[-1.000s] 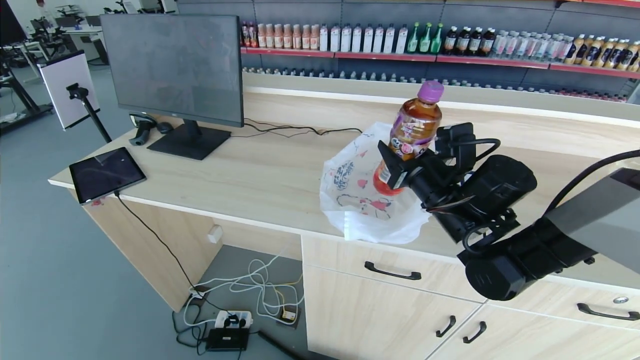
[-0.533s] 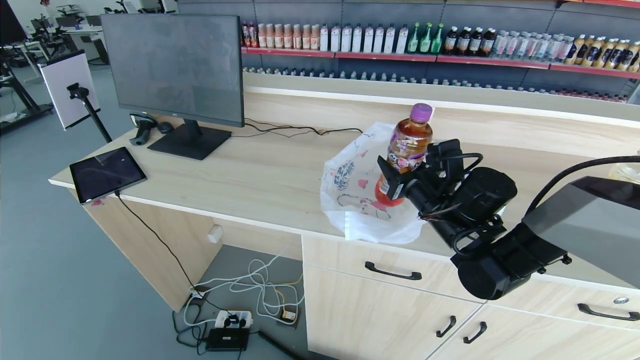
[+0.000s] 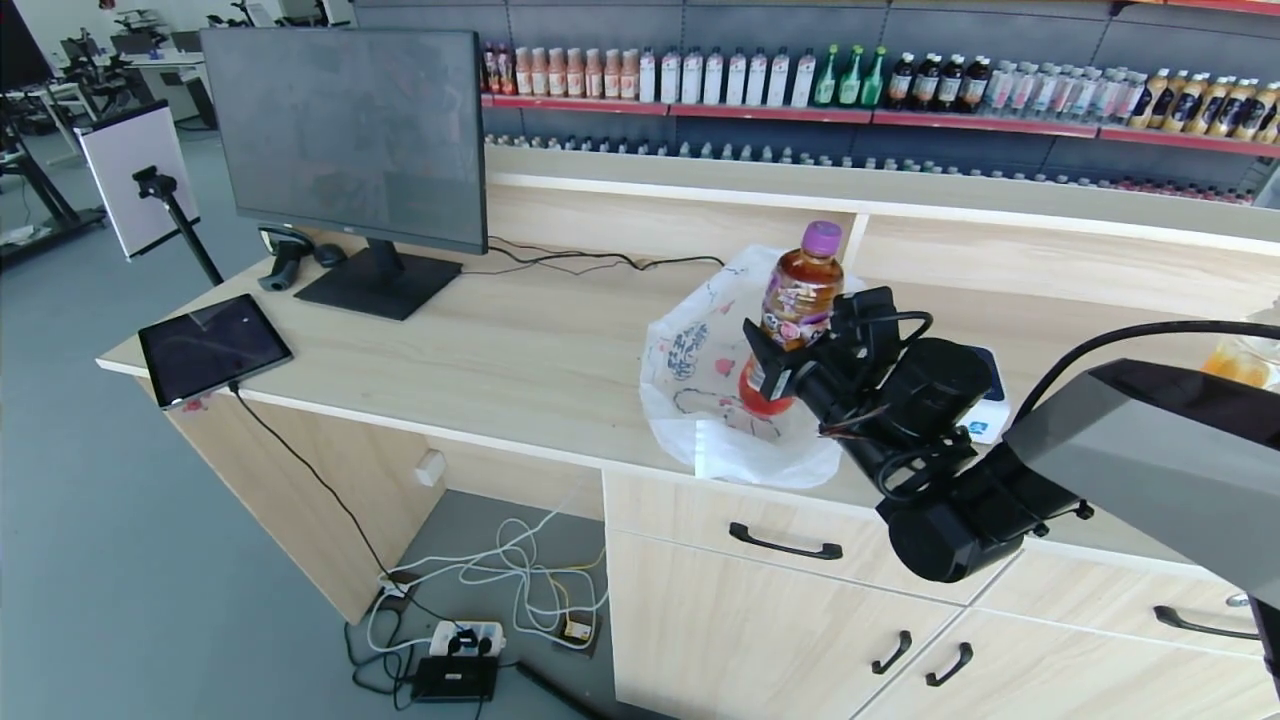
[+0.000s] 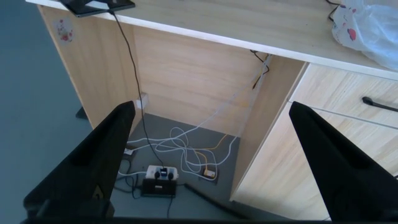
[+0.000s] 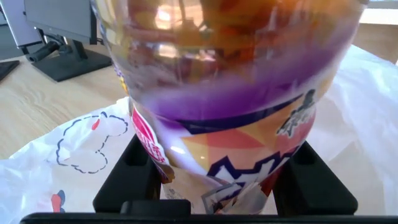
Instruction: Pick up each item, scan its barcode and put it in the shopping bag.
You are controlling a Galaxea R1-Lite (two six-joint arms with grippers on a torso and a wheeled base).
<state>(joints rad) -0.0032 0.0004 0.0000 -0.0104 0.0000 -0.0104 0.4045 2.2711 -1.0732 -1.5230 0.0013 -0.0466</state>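
Note:
My right gripper (image 3: 782,362) is shut on a tea bottle (image 3: 795,305) with a purple cap and a purple and orange label, held upright over the white printed shopping bag (image 3: 700,385) on the counter. In the right wrist view the bottle (image 5: 236,93) sits between the black fingers (image 5: 127,171), with the bag (image 5: 56,162) spread below. My left gripper (image 4: 211,155) is held up in front of the counter, open, its two dark fingers (image 4: 93,162) wide apart above the floor and cables, with nothing between them.
A monitor (image 3: 350,140) and a tablet (image 3: 212,348) stand on the counter's left part. A handheld scanner (image 3: 285,262) lies by the monitor. A blue and white display stand is behind the right arm. Shelves of bottles (image 3: 850,85) line the back wall.
My right gripper has lowered the bottle toward the shopping bag and drawn slightly left. The bag and the other counter items have stayed put.

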